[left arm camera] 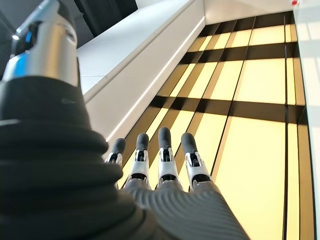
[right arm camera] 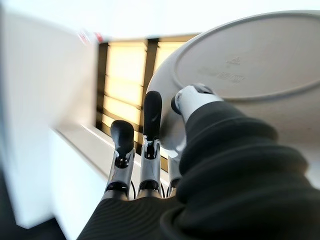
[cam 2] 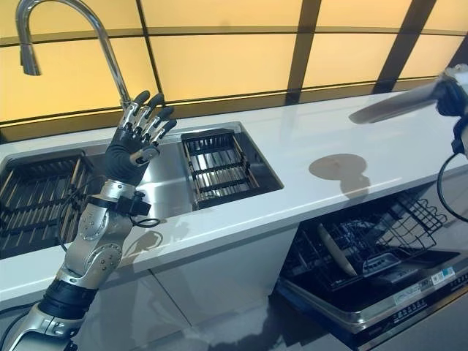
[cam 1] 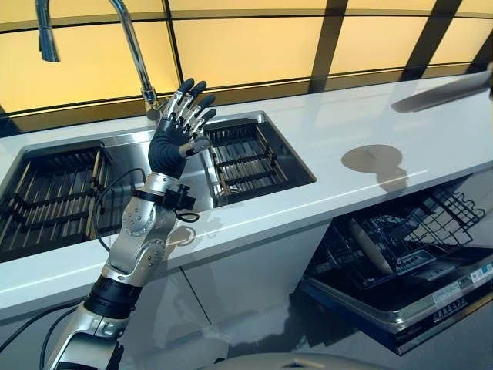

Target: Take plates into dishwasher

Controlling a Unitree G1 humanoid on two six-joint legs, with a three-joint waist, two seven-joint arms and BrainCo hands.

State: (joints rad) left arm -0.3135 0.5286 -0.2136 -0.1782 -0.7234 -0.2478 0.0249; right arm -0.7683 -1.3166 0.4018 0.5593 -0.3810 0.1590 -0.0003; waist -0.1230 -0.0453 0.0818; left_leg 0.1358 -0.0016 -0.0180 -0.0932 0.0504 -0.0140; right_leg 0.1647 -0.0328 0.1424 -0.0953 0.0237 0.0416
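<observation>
A grey plate [cam 2: 395, 106] hangs in the air above the right end of the white counter [cam 1: 323, 131], held nearly edge-on. My right hand [cam 2: 455, 95] is at the view's right edge, shut on it. In the right wrist view the plate's underside [right arm camera: 250, 60] fills the top, with the thumb [right arm camera: 192, 97] pressed on it and the fingers [right arm camera: 152, 112] behind its rim. My left hand [cam 1: 179, 127] is raised over the sink, open and holding nothing. Below the counter at the right, the dishwasher [cam 1: 400, 270] stands open with its lower rack pulled out. One pale plate [cam 1: 368, 245] stands in that rack.
A single sink [cam 1: 246, 158] with dark wire racks at both ends is set into the counter at the left. A tall chrome faucet [cam 1: 131, 46] rises behind it. The dishwasher's open door [cam 2: 380, 307] juts out at the lower right.
</observation>
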